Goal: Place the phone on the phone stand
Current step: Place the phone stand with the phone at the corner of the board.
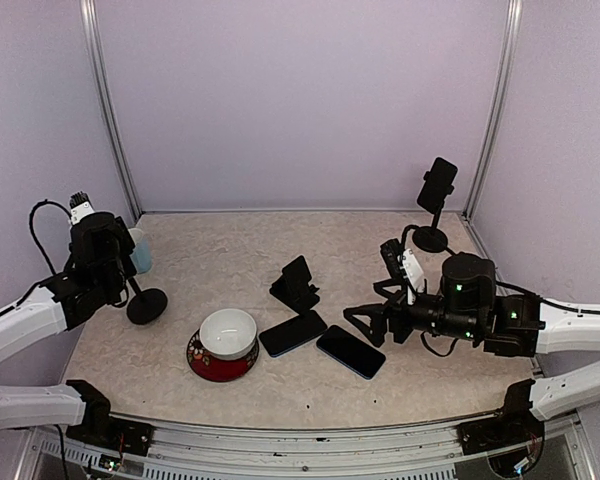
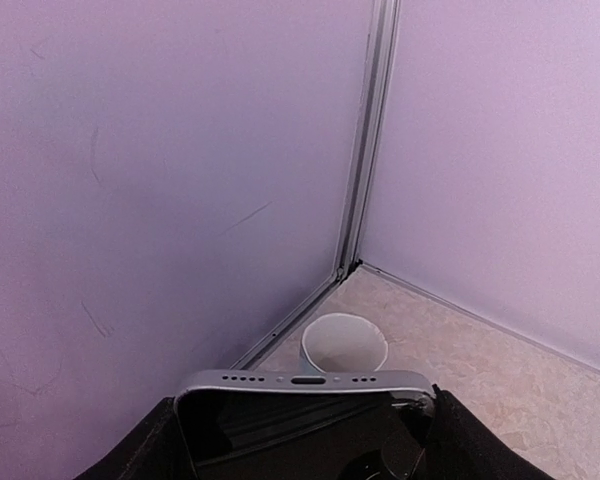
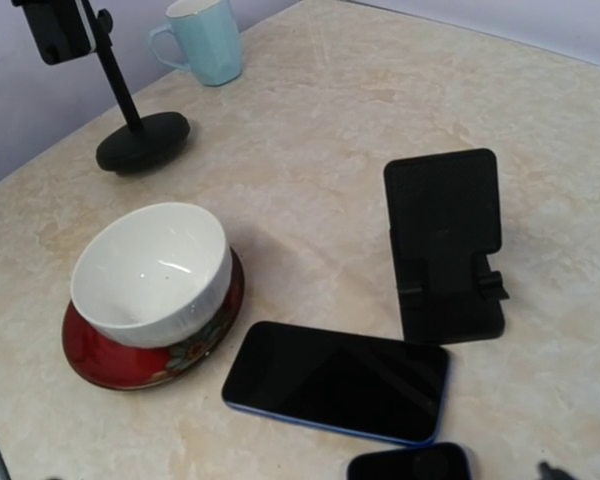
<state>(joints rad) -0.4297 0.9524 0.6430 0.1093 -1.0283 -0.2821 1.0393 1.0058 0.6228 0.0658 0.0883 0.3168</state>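
Phone [image 2: 300, 425] — clamped in raised left end effector [image 1: 102, 250].

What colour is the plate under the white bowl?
Red, with a flowered rim; the plate shows best in the right wrist view.

Glossy phone [image 2: 300, 435] with metallic edge, matt stand [image 3: 445, 245]

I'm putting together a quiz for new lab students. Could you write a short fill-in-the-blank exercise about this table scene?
1. The white bowl sits on a ___ plate.
2. Beside the folding stand, ___ phones lie flat on the table.
3. The right gripper has its jaws ___.
4. The left gripper is clamped on a ___.
Missing words: red; two; open; phone.
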